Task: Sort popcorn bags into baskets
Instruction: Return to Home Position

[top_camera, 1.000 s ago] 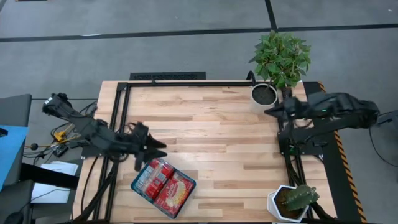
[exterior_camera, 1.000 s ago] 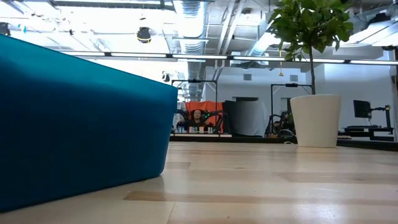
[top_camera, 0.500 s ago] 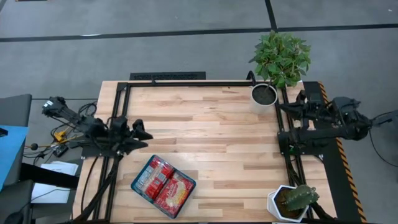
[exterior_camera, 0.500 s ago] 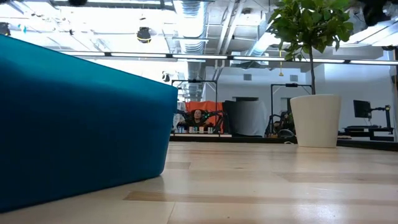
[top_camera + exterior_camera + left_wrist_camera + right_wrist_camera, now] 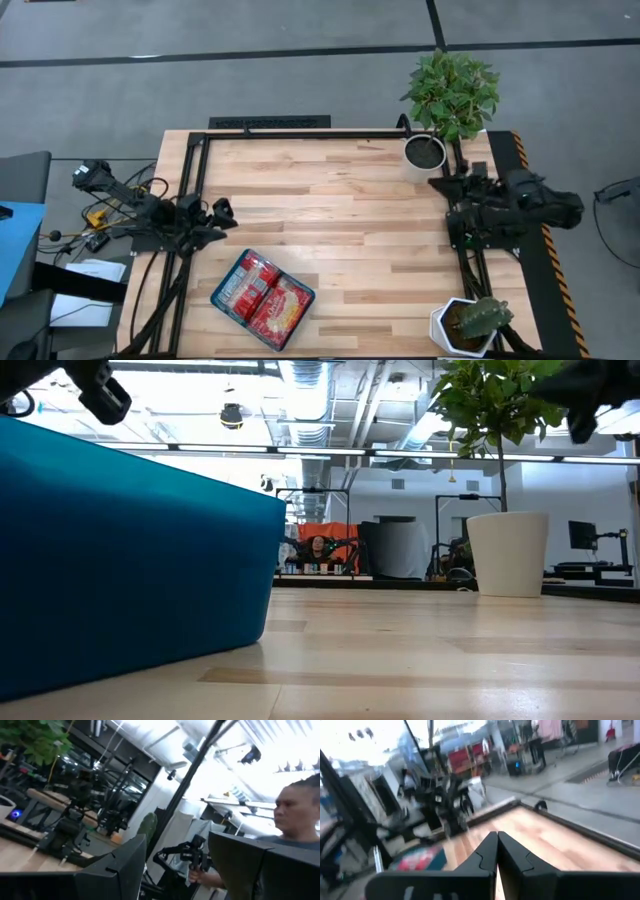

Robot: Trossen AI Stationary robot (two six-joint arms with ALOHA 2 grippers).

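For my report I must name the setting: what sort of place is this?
Probably a robotics lab or workshop. A wooden table has the left gripper and the right gripper at its two sides. Exposed ceiling ducts run overhead, and more metal equipment frames stand behind.

Popcorn bags [image 5: 266,291] in the tray [image 5: 217,297], front left on the table [image 5: 340,215]; plants [image 5: 452,88] at right.

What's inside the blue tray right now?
Red popcorn packets fill the blue tray, lying flat side by side. Only the top layer shows; anything beneath them is covered. The low view shows only its wall.
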